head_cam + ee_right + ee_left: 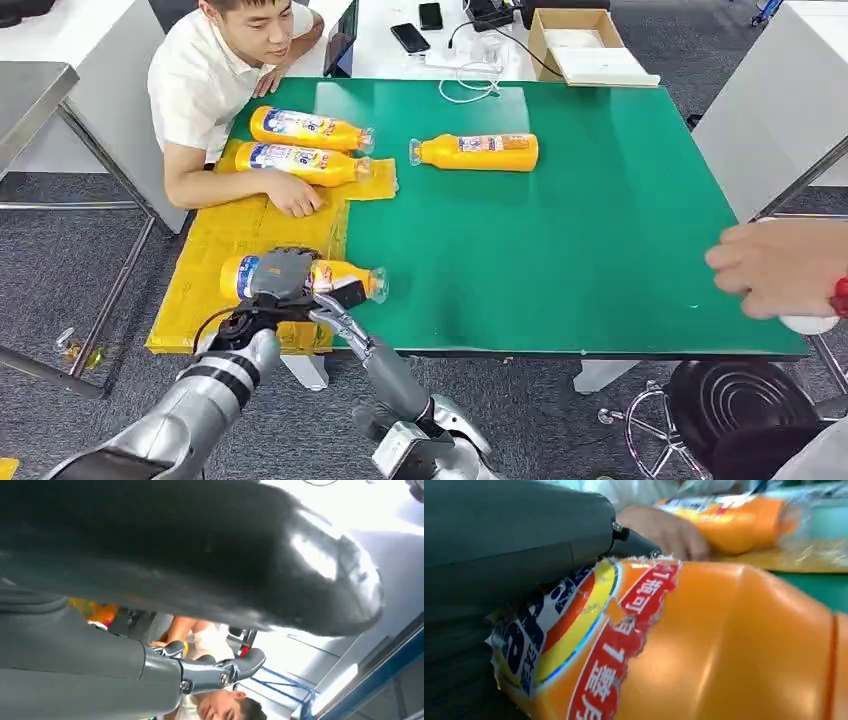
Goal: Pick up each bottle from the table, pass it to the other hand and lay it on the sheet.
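Head view counts four orange plastic bottles: two (310, 130) (300, 162) lying on the yellow sheet (235, 240), one (478, 151) on the green table (580, 240). The left hand (280, 278) grips the fourth bottle (345, 277) over the sheet's edge; the right hand (345, 322) is open.

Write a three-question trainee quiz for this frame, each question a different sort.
1. True or false: the left hand holds a bottle over the yellow sheet.
2. How many orange bottles lie wholly on the green mat, off the sheet? A) none B) one C) three
3. Fill in: the person's hand rests beside the ____ of the two far bottles on the sheet.

Key: 1 true; 2 B, the lone bottle; 3 nearer.
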